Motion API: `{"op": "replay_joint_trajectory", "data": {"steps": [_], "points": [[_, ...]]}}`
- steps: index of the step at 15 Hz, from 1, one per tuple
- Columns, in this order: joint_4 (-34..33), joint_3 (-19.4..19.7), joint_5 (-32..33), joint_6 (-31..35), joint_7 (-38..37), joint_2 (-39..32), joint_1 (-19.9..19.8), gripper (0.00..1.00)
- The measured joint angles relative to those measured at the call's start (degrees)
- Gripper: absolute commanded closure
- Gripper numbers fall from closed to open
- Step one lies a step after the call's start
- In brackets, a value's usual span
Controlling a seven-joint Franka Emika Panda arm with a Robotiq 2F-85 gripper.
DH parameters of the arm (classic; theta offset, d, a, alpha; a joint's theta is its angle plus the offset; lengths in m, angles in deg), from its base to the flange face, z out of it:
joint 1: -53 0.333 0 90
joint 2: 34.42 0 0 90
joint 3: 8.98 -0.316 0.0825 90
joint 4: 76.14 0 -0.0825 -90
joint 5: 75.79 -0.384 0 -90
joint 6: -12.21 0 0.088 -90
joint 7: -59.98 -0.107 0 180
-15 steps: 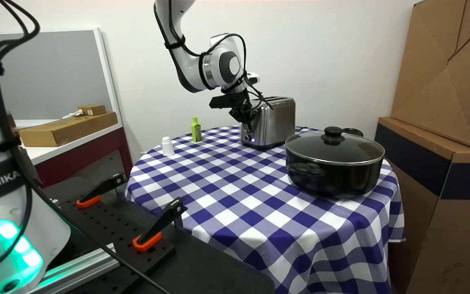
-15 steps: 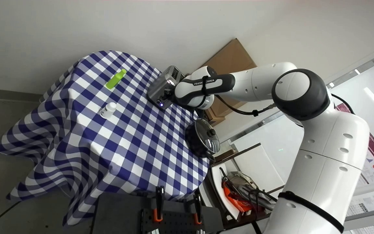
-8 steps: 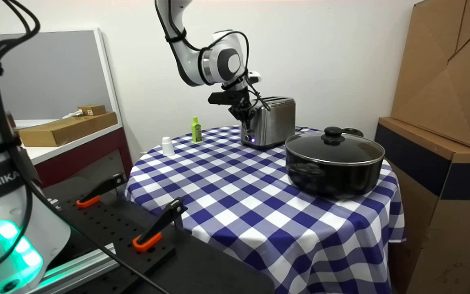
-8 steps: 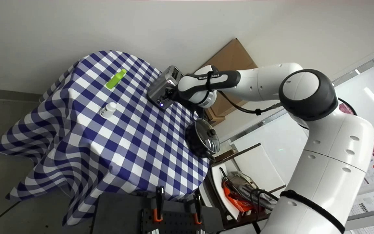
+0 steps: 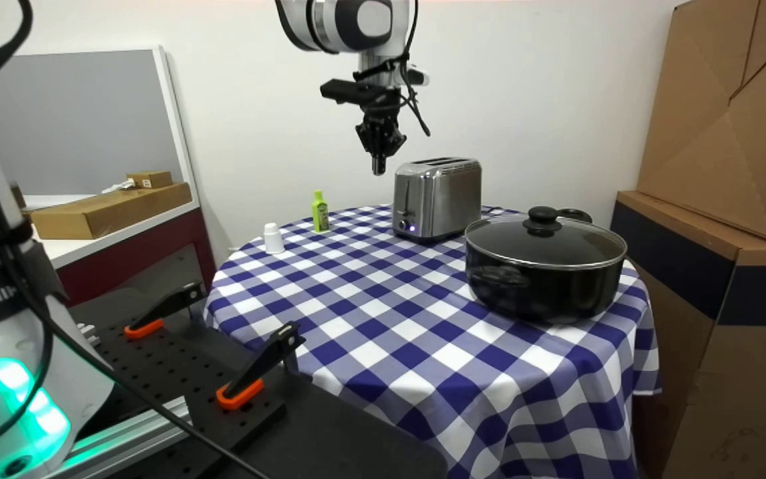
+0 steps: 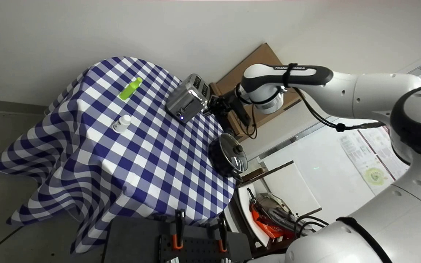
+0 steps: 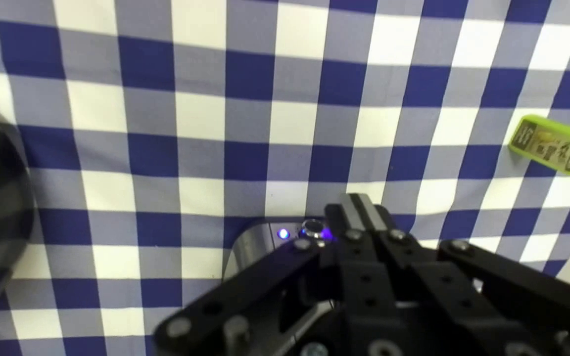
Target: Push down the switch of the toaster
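Note:
The silver toaster point(image 5: 456, 196) stands upright at the back of the table and also shows in an exterior view point(image 6: 181, 98). Its switch lever point(image 5: 405, 213) looks low in its slot, just above the knob; it is small there. A blue light point(image 5: 412, 227) glows beside the knob. In the wrist view, the toaster point(image 7: 255, 243) is partly hidden behind my gripper, and the lever is hidden. My gripper point(image 5: 379, 166) is shut and empty, apart from the toaster, in front of it and around its top height. In the wrist view, the fingertips point(image 7: 361, 200) lie together.
A black lidded pot point(image 5: 542, 286) stands near the toaster. A green bottle point(image 5: 320, 213) and a white cup-like thing point(image 5: 273, 238) stand on the checked tablecloth point(image 5: 370, 309). Cardboard boxes point(image 5: 682, 299) stand beside the table. A wall rises behind the toaster.
My gripper has risen and drawn back from the toaster's front face, where it was half a second ago. The toaster has not moved, and its blue light is lit throughout.

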Motion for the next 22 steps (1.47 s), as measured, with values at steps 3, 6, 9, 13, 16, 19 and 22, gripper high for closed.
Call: {"op": "replay_joint_trajectory", "data": {"steps": [3,6,9,13,16,19,22], "points": [[3.9,2.1,0.0,-11.5,4.0,9.6,-1.0,0.74],[6.5,5.1,3.7,-19.2,5.8,17.2,-1.0,0.60],[8.0,6.8,7.2,-22.1,6.2,22.5,-1.0,0.38],[9.9,7.2,8.0,-21.9,5.8,26.6,-0.4,0.09],[11.9,7.2,8.2,-21.9,5.3,28.3,0.4,0.00],[13.4,7.2,8.2,-21.7,3.7,29.2,1.0,0.00],[14.0,7.2,8.2,-21.4,2.2,29.7,1.1,0.00]]}}
